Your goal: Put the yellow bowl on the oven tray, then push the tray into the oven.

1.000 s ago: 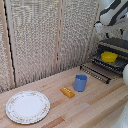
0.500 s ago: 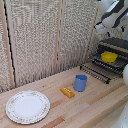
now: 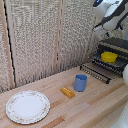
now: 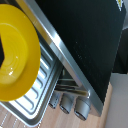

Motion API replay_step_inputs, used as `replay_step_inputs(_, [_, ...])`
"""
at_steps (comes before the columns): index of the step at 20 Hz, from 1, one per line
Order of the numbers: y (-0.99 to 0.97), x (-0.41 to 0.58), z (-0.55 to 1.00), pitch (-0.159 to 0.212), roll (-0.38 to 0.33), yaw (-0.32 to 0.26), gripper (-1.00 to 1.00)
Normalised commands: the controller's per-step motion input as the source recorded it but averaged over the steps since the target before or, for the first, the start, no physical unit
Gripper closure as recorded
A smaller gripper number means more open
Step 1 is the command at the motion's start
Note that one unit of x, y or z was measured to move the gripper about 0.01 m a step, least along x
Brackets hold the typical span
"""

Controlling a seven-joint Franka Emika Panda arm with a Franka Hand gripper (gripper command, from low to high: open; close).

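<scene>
A: Grabber point(image 3: 101, 28) first: where is it seen, and what is held?

B: It is seen in the exterior view above the oven point(image 3: 116, 46), at the end of the white arm. Nothing is seen in its grip there, but whether the fingers are spread or closed cannot be told, since they are too small and blurred in that view and only a dark sliver shows at the edge of the wrist view.

A: And the yellow dish point(image 3: 109, 57)?

B: It is found on the baking sheet point(image 3: 102, 70), in front of the oven's mouth and below the grabber, well apart from it. In the wrist view the dish point(image 4: 15, 55) is shown close up, resting on the ribbed silver tray point(image 4: 42, 82) beside the oven's dark top point(image 4: 87, 40), with three round knobs point(image 4: 72, 104) nearby.

A: What else is placed relative to the oven?

B: On the wooden table point(image 3: 95, 102), a blue cup point(image 3: 80, 82) is seen toward the exterior view's left of the oven. An orange-yellow block point(image 3: 67, 92) lies just beside the cup, farther from the oven. A white patterned plate point(image 3: 27, 106) is farthest from the oven. A woven screen point(image 3: 40, 35) is seen behind them.
</scene>
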Motion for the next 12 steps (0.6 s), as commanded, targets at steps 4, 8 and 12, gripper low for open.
replay_step_inputs(4, [0.27,0.049,0.0,0.206,-0.291,0.099,-1.0])
replay_step_inputs(8, [0.08,-0.019,-0.04,0.221,-0.354,0.104,-1.0])
replay_step_inputs(12, [0.0,-0.131,-0.07,0.201,-0.344,0.168,-1.0])
